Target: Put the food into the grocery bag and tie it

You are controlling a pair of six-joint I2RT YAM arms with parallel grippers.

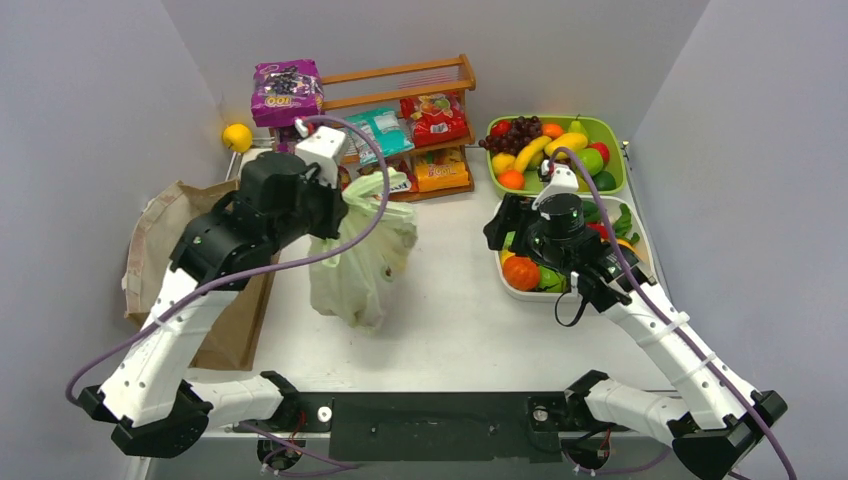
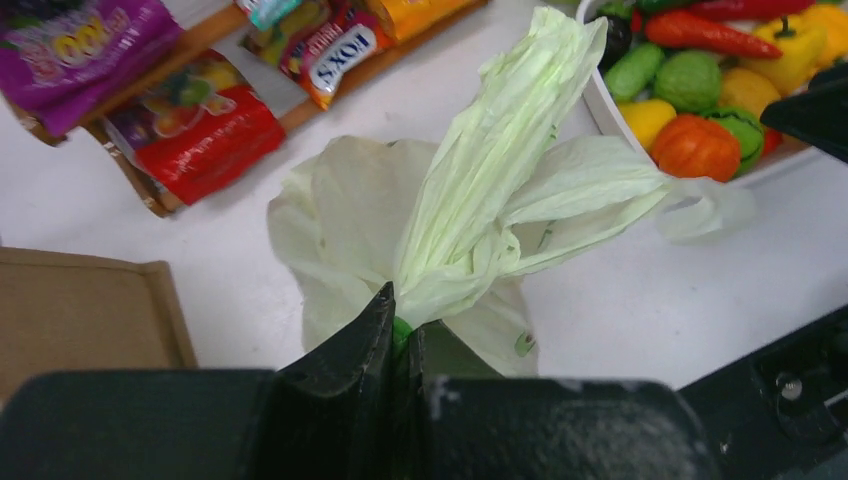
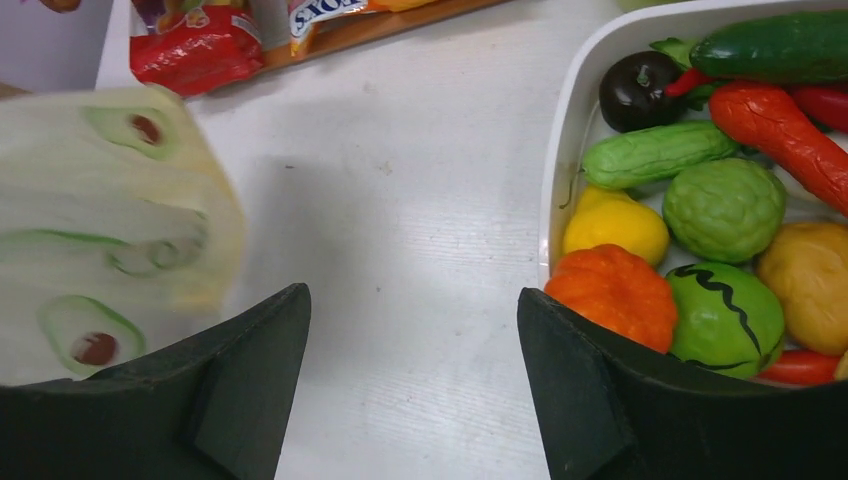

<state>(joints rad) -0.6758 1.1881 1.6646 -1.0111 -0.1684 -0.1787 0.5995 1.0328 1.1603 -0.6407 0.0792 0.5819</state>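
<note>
Now we pinch the bag's (image 1: 352, 270) gathered handles shut in our left gripper (image 2: 405, 325), holding it upright at table centre, already tied. Our right gripper (image 3: 412, 300) hangs spread wide and empty at three o'clock, beside the tray (image 3: 557, 180).

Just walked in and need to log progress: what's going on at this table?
The left claw is shut on the bunched top of the pale green grocery bag, holding it up over the table. The right claw is open and empty, beside the white tray of toy vegetables. Snack packets sit on the wooden rack at the back. A knot shows in the bag.
</note>
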